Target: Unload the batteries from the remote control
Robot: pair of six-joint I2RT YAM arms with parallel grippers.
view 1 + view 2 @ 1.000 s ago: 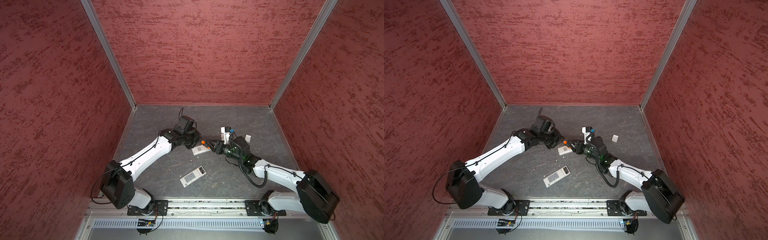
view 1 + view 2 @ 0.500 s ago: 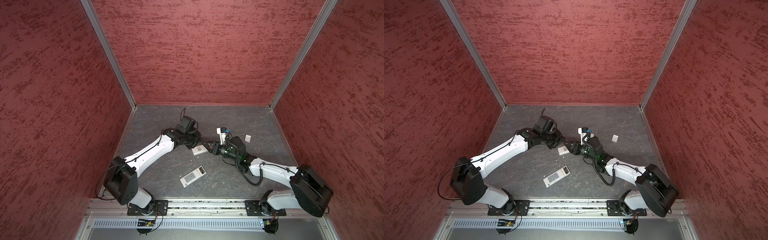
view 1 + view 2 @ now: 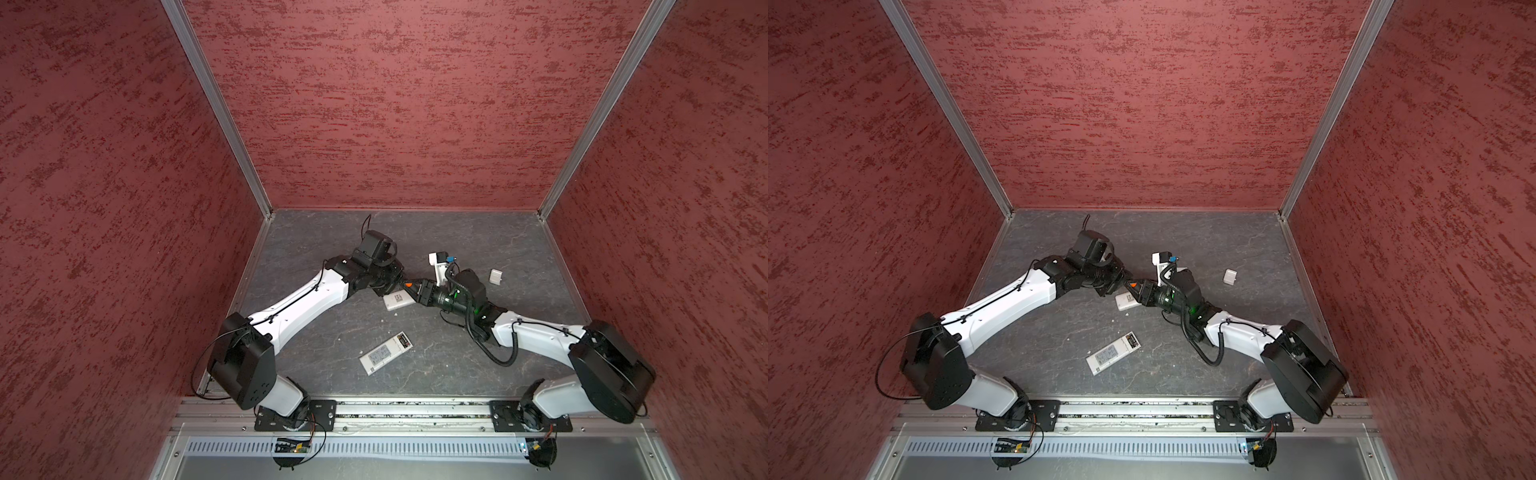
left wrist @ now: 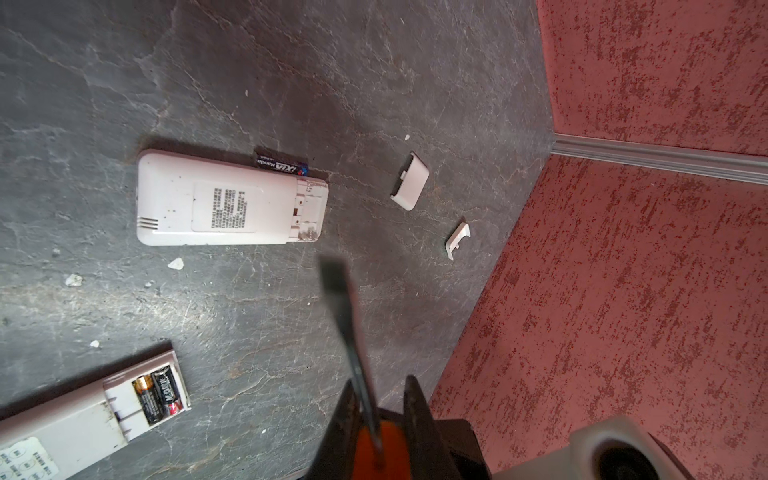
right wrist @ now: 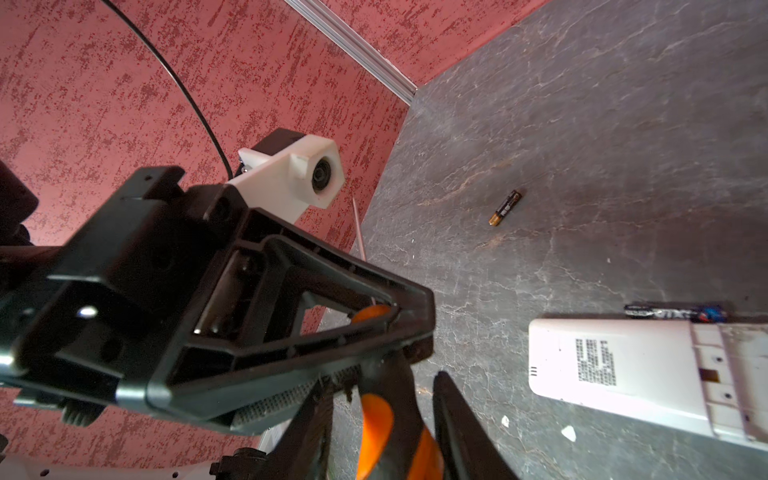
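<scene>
Gold-ended battery [image 5: 505, 208] — right wrist view alone

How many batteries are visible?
4. Two batteries sit inside one remote; a dark battery lies against the other remote; a gold-ended battery lies loose. More may be hidden.

I count two remotes: one remote [image 4: 216, 199] just ahead of my left gripper [image 4: 380, 384], the other remote [image 4: 83, 419] off to its side. Four batteries: one battery [image 4: 146, 399] and its twin [image 4: 169, 395] inside that second remote, a third battery [image 4: 281, 165] alongside the first remote, and a fourth battery [image 5: 505, 208] loose, well beyond my right gripper [image 5: 380, 390]. Two covers: one cover [image 4: 409, 180] and a smaller cover [image 4: 457, 235], both past my left gripper. One screwdriver [image 4: 347, 324], held in it.
</scene>
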